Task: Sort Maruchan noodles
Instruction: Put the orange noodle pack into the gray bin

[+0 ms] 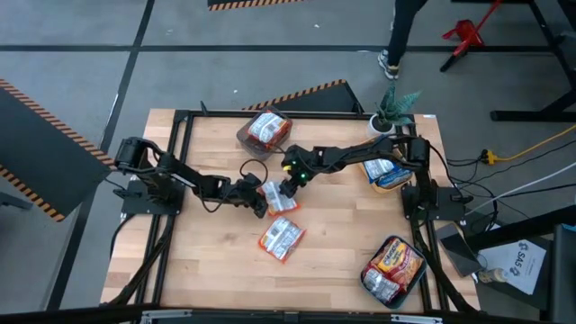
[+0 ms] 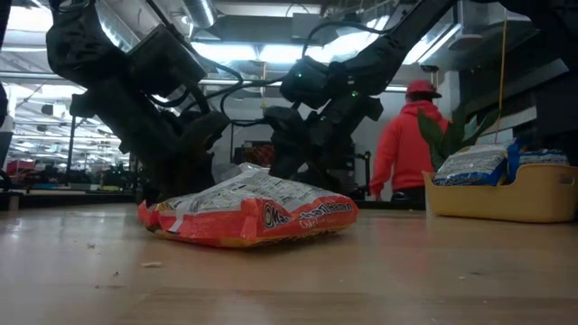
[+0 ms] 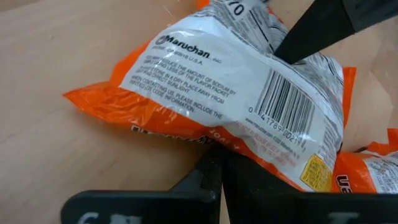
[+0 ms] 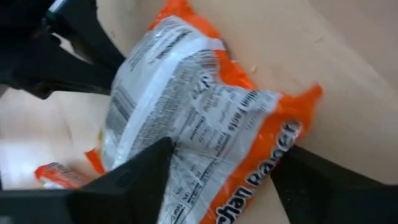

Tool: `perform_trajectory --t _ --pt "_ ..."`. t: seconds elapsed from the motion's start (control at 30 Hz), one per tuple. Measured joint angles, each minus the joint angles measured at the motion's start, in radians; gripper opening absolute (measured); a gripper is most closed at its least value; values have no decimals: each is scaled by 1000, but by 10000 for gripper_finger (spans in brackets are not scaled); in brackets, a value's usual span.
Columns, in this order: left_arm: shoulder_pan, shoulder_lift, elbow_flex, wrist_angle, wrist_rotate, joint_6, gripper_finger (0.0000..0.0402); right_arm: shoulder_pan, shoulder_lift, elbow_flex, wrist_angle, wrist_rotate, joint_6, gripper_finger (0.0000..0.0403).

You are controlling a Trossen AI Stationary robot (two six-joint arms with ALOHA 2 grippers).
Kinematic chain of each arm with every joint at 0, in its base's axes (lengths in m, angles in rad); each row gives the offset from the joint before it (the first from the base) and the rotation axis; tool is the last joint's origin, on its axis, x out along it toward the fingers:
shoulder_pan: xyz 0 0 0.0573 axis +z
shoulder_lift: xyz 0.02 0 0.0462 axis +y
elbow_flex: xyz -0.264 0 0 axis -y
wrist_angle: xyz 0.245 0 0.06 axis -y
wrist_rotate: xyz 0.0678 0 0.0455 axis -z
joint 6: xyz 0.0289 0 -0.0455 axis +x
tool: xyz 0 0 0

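Observation:
An orange-edged Maruchan packet (image 1: 277,198) lies at the table's middle, white printed back up (image 3: 236,81). My left gripper (image 1: 258,202), shut, comes at it from the left. My right gripper (image 1: 288,186) reaches in from the far right, open, with its fingers straddling the packet's other end (image 4: 249,118). A second orange packet (image 1: 282,238) lies flat on the wood just nearer the front edge (image 2: 253,215); no gripper touches it. My left gripper's shut fingertips (image 3: 219,163) meet the packet's orange long edge (image 3: 199,138), slanting down from the table's left. Whether the seam is pinched between them or only touched, I cannot tell. My right gripper slants down from the far right. One finger (image 4: 146,174) lies against the packet's white back (image 3: 292,50). The other (image 4: 323,186) stands just beyond the orange edge (image 4: 292,124). Whether that one touches, I cannot tell.
A grey container (image 1: 265,130) with packets sits at the far edge. A yellow one (image 1: 387,173) holding blue-white packets is at the right, and a third (image 1: 393,268) with packets at the near right. A potted plant (image 1: 393,108) stands far right. A person in red (image 2: 411,135) is behind the table.

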Motion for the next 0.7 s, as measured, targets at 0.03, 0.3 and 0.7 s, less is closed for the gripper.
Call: perform_trajectory --t 0.03,0.3,0.7 --pt "0 0 0 0 1 0 0 0 0 1 1 -4 1 223" --pt "3 -17 -2 1 35 1 0 0 -2 3 3 -40 4 47" --pt "24 -234 -5 -183 102 0 0 1 -54 2 -1 -23 26 2"
